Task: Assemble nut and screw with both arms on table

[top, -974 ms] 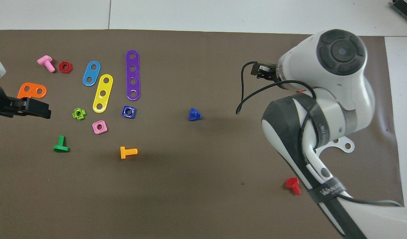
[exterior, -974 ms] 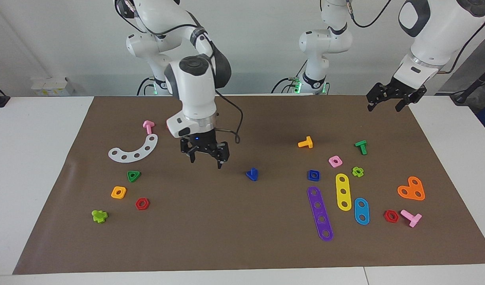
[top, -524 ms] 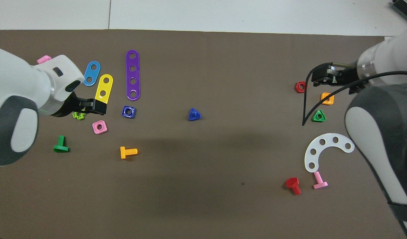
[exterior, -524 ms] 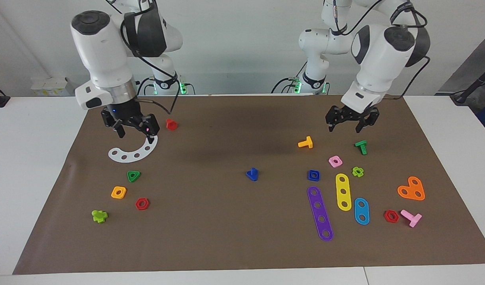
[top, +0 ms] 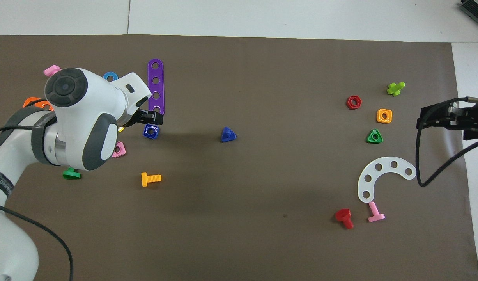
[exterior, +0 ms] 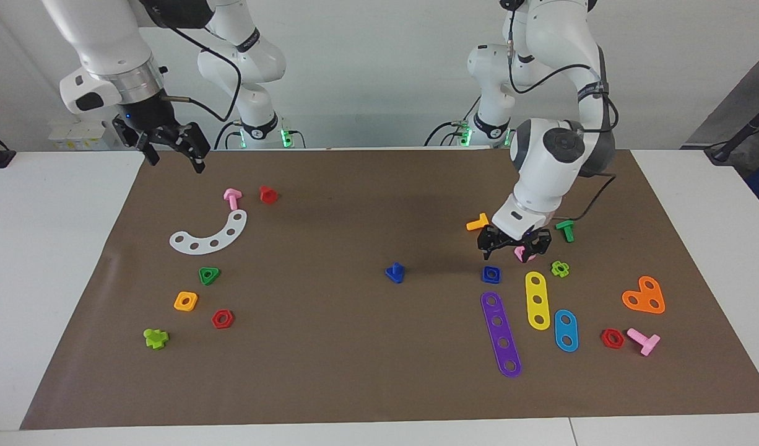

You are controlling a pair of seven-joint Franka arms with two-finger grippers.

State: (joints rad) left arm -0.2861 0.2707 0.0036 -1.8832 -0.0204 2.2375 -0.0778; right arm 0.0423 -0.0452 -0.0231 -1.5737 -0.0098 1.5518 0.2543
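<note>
The dark-blue square nut [exterior: 491, 273] lies flat on the brown paper of the table [exterior: 355, 371], toward the left arm's end; it also shows in the overhead view [top: 151, 131]. The dark-blue screw [exterior: 395, 272] stands on its triangular head mid-table, also in the overhead view [top: 228, 134]. My left gripper [exterior: 514, 249] is open and empty, low over the blue square nut; in the overhead view [top: 147, 118] it hangs at the nut's edge. My right gripper [exterior: 174, 156] is open and empty, raised over the paper's edge at the right arm's end.
A purple strip [exterior: 501, 333], yellow strip [exterior: 537, 300], orange screw [exterior: 478, 223] and green screw [exterior: 565, 229] surround the blue nut. A white arc [exterior: 209, 235], green triangular nut [exterior: 209, 275] and orange nut [exterior: 186, 301] lie toward the right arm's end.
My left arm swung in from its end of the table and came down over the blue nut. My right arm drew back from mid-table and rose at its own end.
</note>
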